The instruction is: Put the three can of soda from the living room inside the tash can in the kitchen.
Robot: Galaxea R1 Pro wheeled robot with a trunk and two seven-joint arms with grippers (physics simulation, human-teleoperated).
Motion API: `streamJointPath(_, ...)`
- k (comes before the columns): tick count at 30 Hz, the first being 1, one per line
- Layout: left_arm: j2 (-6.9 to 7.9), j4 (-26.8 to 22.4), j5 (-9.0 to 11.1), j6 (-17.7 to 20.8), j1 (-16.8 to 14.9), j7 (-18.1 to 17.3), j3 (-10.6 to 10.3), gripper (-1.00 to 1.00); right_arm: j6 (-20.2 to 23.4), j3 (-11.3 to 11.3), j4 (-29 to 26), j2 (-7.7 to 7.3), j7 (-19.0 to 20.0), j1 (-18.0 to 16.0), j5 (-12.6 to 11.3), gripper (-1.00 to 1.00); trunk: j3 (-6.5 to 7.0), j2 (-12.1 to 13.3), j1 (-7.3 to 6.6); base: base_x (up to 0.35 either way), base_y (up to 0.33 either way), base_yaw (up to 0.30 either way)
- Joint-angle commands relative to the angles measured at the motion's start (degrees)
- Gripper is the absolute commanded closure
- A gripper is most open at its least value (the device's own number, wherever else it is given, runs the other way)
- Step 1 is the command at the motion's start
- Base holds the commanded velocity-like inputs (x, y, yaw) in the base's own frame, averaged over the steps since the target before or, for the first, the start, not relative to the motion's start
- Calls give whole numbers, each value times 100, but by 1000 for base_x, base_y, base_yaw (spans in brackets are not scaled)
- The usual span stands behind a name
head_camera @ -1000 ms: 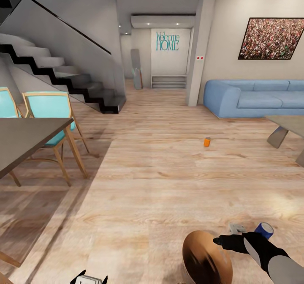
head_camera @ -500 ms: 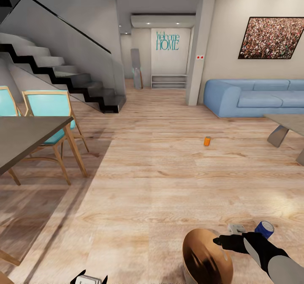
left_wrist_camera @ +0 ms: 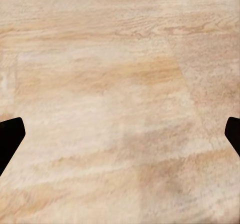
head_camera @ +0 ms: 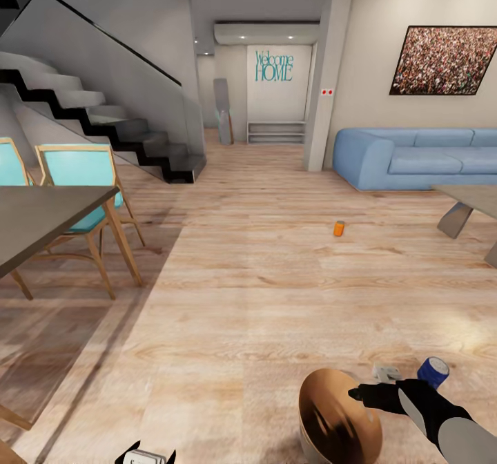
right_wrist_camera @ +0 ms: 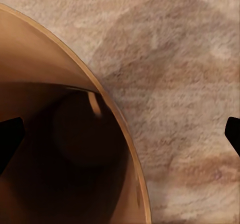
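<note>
1. Holding your right tool (head_camera: 355,393) spread wide and empty over the tash can (head_camera: 339,417), you have the dark blue can (head_camera: 433,371) just beside it on the floor.
2. Next, by the look of it: grasp that can; the orange can (head_camera: 338,229) waits well apart, and your left tool (left_wrist_camera: 120,134) is wide too.

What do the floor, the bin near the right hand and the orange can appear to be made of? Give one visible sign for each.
Floor: pale wood planks, visible grain.
Bin: possibly metal, its copper-brown inside glossy.
Orange can: probably metal, too small to confirm.
</note>
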Motion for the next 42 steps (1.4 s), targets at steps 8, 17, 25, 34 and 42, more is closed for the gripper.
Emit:
streamJointPath(8, -1, 1, -1, 0, 0, 1, 0, -100, 0, 2, 0, 6, -6, 2, -1, -100, -165, -128, 79, 0, 0, 0)
streamJointPath(17, -4, -4, 16, 0, 0, 1, 7, -100, 0, 2, 0, 8, -8, 7, -1, -100, -209, -131, 85, 0, 0, 0)
streamJointPath(25, -2, -7, 35, 0, 0, 1, 9, -100, 0, -1, -3, -3, -8, 8, 4, -100, -209, -131, 85, 0, 0, 0)
streamJointPath(34, -4, -3, 8, 0, 0, 1, 2, -100, 0, -6, -8, -9, -8, 8, 7, -100, -342, -139, 100, 0, 0, 0)
streamJointPath(42, -5, -4, -9, 0, 0, 8, 3, -100, 35, -16, -9, -11, -21, 8, 0, -100, -497, -149, 118, 0, 0, 0)
